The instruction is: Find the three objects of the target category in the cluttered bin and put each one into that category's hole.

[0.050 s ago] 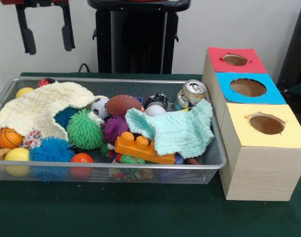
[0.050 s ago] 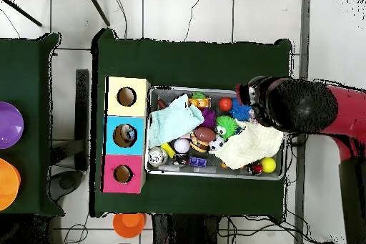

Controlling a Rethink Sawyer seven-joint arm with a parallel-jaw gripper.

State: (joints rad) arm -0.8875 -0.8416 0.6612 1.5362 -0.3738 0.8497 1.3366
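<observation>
The gripper (image 1: 46,29) hangs high above the bin's (image 1: 217,160) left end, fingers spread, holding nothing. The brown football (image 1: 123,104) lies lengthwise left-right mid-bin.

Front camera near, overhead straight down; both share the bin (image 1: 209,165) (image 2: 214,171).
</observation>
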